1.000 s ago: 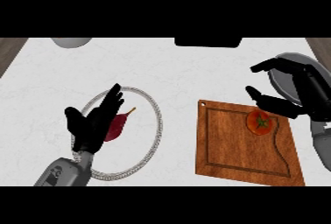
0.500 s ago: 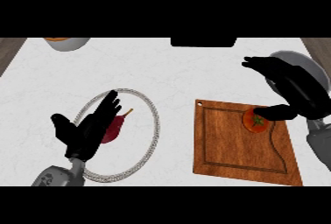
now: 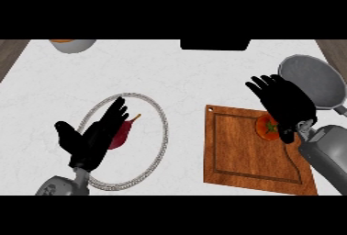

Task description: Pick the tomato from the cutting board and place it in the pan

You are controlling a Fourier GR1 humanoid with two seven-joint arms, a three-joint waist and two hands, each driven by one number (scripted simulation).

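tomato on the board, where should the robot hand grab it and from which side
Probably round its middle, coming from above. The round red tomato sits on the brown wooden cutting board near its right edge, and the right robot hand hovers over it with open fingers, covering its right side. Its left side faces bare board, leaving room for the thumb.

The left hand [image 3: 95,137] is seen at the lower left of the head view, raised on a grey forearm that enters from the bottom edge. Its fingers are held straight and close together, pointing up and to the right, with the thumb spread out to the left. The right hand [image 3: 284,108] is shown at the right, palm down, fingers extended up and to the left. Its grey forearm is angled in from the lower right.
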